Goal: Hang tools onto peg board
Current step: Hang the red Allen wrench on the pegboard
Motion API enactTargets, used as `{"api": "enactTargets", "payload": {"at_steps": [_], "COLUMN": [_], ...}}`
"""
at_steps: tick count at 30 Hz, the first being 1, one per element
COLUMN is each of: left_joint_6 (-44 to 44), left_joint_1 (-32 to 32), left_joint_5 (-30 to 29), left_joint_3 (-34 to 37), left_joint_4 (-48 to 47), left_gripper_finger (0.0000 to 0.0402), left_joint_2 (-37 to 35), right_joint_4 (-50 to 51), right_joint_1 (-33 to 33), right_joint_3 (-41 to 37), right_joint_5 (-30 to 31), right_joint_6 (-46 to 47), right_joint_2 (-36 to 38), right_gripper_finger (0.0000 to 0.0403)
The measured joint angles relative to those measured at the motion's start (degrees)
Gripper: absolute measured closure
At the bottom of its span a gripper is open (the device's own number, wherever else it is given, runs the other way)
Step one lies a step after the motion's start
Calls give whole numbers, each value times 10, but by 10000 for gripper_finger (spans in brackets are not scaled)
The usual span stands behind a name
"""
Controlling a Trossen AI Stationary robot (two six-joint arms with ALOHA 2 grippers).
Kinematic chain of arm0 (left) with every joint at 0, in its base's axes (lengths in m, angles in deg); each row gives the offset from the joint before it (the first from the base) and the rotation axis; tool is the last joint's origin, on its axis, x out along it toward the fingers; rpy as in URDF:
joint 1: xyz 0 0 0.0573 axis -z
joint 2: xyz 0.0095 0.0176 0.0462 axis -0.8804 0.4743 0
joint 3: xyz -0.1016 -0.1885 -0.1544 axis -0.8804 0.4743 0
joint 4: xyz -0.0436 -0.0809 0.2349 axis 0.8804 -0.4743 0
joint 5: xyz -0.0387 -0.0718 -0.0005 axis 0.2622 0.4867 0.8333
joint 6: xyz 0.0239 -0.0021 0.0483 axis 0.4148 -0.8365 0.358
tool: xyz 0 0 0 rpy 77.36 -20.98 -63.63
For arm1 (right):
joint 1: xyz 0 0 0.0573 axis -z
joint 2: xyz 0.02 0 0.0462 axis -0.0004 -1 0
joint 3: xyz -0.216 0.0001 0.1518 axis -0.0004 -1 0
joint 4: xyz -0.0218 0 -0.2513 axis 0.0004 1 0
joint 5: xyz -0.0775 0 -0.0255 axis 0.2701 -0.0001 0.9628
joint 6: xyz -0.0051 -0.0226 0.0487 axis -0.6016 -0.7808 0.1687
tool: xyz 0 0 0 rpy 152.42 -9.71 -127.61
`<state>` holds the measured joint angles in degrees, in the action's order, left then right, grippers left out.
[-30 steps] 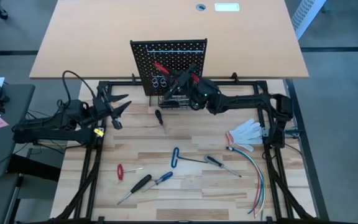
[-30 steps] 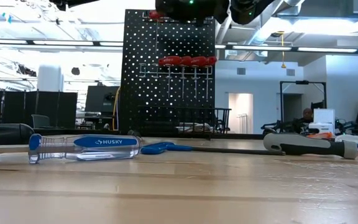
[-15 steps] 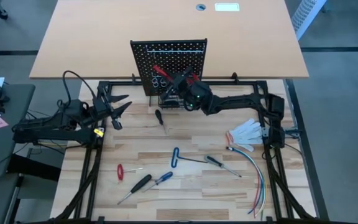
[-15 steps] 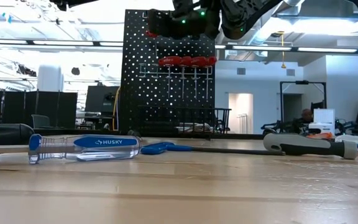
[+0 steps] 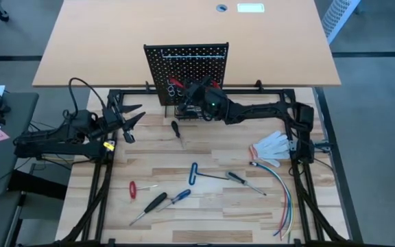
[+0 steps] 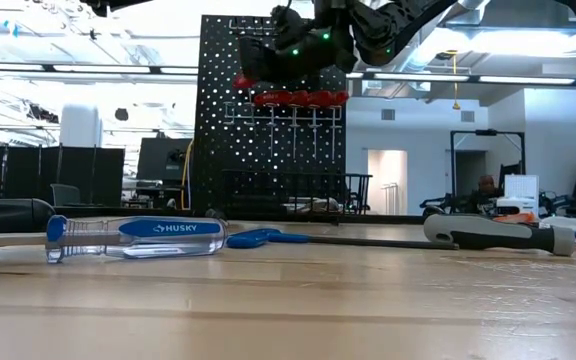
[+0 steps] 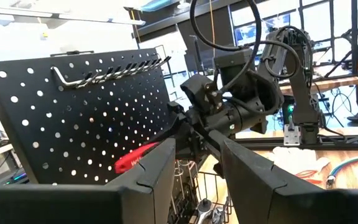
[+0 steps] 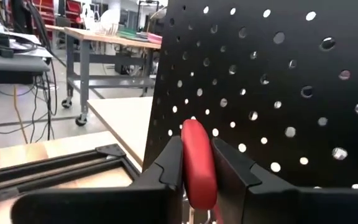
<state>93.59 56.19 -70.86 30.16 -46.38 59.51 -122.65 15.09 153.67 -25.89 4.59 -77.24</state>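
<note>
Red T-handle hex key pinched in the right gripper (against the peg board)

Black dotted peg board, red handle, blue, seemingly clear-tipped screwdriver.

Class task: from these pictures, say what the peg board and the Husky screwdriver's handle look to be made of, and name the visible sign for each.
Peg board: probably sheet metal, matte black coated; it is thin, rigid and evenly punched with round holes.
Husky screwdriver: handle looks like clear moulded plastic with blue inserts; light passes through the ends and the surface is glossy.
</note>
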Motion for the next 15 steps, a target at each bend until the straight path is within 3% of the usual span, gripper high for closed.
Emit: {"api": "enactTargets", "payload": {"at_steps": [6, 15], "left_joint_6": [0, 5], "left_joint_1": [0, 0], "left_joint_5": [0, 1], "left_joint_3": [0, 0], "left_joint_4": [-1, -7], "left_gripper_finger": [276, 276], "left_joint_2": [0, 0], "right_joint_4": [13, 63], "right_joint_1": [0, -17], "right_joint_3": [0, 26], "right_joint_5": [-44, -45], "right_joint_6": [-8, -46], "right_joint_2": [1, 30], "right_gripper_finger": [297, 201]}}
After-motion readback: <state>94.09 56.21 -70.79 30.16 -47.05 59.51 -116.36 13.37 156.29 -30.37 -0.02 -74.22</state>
